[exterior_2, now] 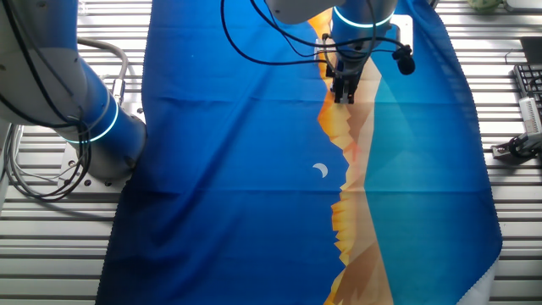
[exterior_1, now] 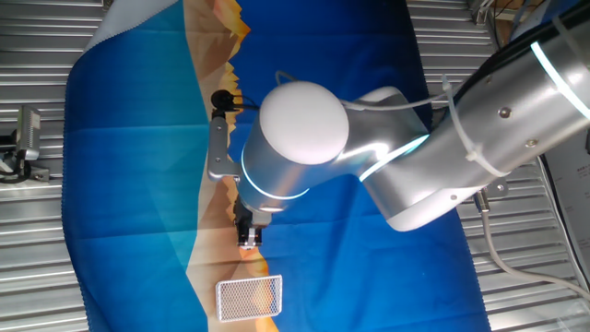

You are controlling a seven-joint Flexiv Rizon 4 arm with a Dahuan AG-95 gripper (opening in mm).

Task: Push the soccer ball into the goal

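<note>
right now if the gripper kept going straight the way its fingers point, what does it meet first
Probably the cloth on the table: the gripper points down at it in both views. The goal lies just beyond the fingertips, off that line. The ball isn't visible; it could be hidden under the gripper.

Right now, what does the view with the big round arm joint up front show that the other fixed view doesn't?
Only that view shows the goal, a white mesh box on the cloth just beyond the gripper. Only the other fixed view shows the arm's base and a small white crescent printed on the cloth. Both show the blue and orange cloth and the gripper with its fingers pointed down. The soccer ball cannot be made out in either.
</note>
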